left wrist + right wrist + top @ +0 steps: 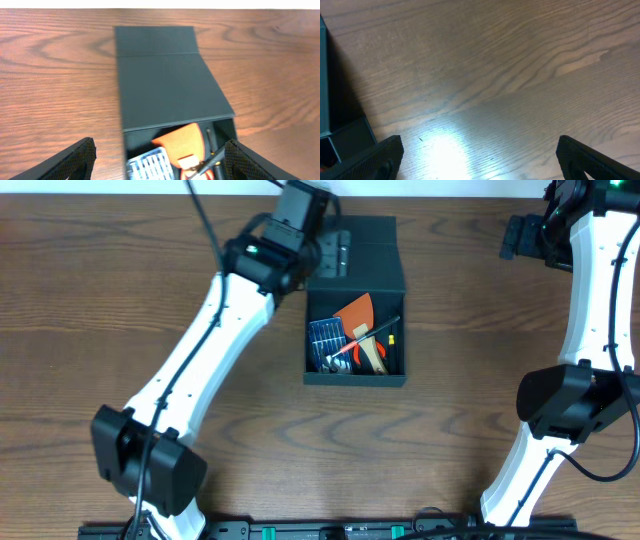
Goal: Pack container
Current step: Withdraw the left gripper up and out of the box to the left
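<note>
Open container (355,379) was seen mid-table, its lid flap (165,85) raised.
The left gripper (160,144) was held spread and empty above the flap; the right gripper (480,140), also spread, was seen well apart.

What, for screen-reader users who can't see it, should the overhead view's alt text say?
An open dark container sits centred on a wooden table, holding an orange piece, a blue ridged piece and hand tools. The left arm reaches to its folded-back lid; the right arm stands off to the right.
</note>
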`<state>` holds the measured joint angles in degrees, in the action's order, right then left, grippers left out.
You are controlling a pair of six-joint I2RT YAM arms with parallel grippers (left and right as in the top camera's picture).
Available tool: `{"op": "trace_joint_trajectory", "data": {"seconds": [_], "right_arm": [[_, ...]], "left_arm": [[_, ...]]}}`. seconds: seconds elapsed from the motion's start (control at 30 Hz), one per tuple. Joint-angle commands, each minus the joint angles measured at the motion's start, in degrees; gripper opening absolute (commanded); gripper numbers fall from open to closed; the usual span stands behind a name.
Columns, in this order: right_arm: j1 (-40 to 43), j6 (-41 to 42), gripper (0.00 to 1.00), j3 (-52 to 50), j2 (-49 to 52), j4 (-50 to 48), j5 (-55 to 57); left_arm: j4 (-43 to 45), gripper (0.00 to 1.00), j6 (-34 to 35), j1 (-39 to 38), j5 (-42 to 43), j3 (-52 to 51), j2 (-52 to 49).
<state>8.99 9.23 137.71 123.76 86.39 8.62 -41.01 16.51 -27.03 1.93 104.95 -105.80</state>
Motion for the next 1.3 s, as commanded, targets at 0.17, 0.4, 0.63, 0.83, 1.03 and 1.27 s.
{"op": "trace_joint_trajectory", "data": {"seconds": [0.17, 0.4, 0.63, 0.83, 1.03, 1.27], "right_arm": [[-0.1, 0.8, 0.99, 1.0, -0.5, 0.2, 0.4], [-0.1, 1.4, 0.99, 1.0, -0.5, -1.6, -4.3], [-0.1, 1.4, 0.99, 1.0, -0.5, -2.0, -11.1], [-1.2, -2.8, 0.19, 0.1, -0.5, -4.8, -17.6], [-5.6, -12.7, 0.01, -1.8, -0.5, -6.3, -25.3], [-12.3, -16.3, 0.01, -4.1, -0.5, -8.3, -24.7]], "left_arm": [[-8.7, 0.82, -0.1, 7.8, -4.1, 0.7, 0.0], [-13.0, 0.13, -0.1, 13.1, -3.9, 0.7, 0.0], [-19.1, 0.06, 0.1, 15.7, -4.0, 0.7, 0.0], [-16.4, 0.06, -4.9, 15.8, -4.1, -0.2, -0.1], [-13.8, 0.06, -23.6, 15.9, 4.1, -0.3, -1.4], [-13.6, 0.05, -37.4, 19.0, 16.5, -0.5, -5.2]]}}
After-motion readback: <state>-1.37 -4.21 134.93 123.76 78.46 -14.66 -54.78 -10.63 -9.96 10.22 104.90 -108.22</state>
